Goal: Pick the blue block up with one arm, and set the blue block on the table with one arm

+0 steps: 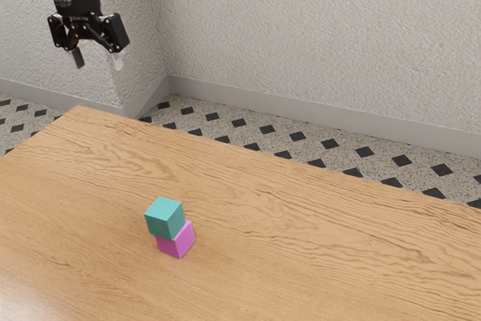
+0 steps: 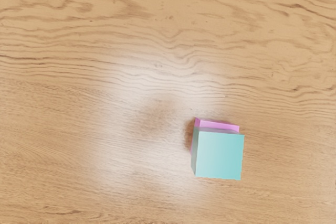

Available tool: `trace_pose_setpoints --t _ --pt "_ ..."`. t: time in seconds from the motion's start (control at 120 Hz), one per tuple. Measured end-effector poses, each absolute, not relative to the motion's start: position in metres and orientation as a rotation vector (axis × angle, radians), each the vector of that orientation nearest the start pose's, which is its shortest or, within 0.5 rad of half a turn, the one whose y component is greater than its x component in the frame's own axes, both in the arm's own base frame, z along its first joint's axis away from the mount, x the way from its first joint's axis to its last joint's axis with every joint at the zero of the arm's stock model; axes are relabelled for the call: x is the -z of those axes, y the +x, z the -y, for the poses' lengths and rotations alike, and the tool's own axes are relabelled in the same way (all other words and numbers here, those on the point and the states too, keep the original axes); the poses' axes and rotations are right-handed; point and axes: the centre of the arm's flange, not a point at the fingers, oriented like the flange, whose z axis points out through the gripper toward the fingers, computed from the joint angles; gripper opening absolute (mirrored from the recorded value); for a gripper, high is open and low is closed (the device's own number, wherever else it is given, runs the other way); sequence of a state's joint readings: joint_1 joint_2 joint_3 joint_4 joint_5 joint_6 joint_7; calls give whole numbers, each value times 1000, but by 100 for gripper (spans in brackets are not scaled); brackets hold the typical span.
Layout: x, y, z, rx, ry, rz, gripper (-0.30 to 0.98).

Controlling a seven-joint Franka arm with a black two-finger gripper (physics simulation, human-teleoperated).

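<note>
High in the exterior view's upper left hangs my gripper (image 1: 97, 61), its two fingers spread apart with nothing between them. It is well above the tabletop and away from the blocks. The blue block, teal-blue in colour (image 1: 164, 218), rests on top of a pink-purple block (image 1: 177, 240), slightly offset from it. In the wrist view the blue block (image 2: 219, 155) covers most of the pink-purple block (image 2: 218, 125), of which a strip along one side can be seen.
The wooden table (image 1: 301, 238) carries the two-block stack. Its far edge runs diagonally across the exterior view, with a patterned floor (image 1: 298, 137) and pale walls (image 1: 316, 28) beyond.
</note>
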State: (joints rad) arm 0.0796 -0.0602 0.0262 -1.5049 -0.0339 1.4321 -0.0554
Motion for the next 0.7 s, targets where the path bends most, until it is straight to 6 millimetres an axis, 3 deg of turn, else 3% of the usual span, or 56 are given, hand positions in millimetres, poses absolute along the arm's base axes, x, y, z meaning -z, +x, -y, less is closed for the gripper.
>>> trace_pose_setpoints --t 0.108,0.217,0.25,0.333,0.392,0.483,0.608,0.7 --pt "-674 518 -56 -27 -3167 263 69" --pt "-675 518 -48 -31 -3164 238 69" --pt "-693 516 -45 16 -3162 227 69" --pt "-775 499 -34 228 -3134 192 69" --pt "-793 493 -21 253 -3127 154 69" --pt "-785 502 5 198 -3130 74 69" --pt "-751 529 40 97 -3134 -31 69" --pt "-741 538 50 89 -3132 -56 69"
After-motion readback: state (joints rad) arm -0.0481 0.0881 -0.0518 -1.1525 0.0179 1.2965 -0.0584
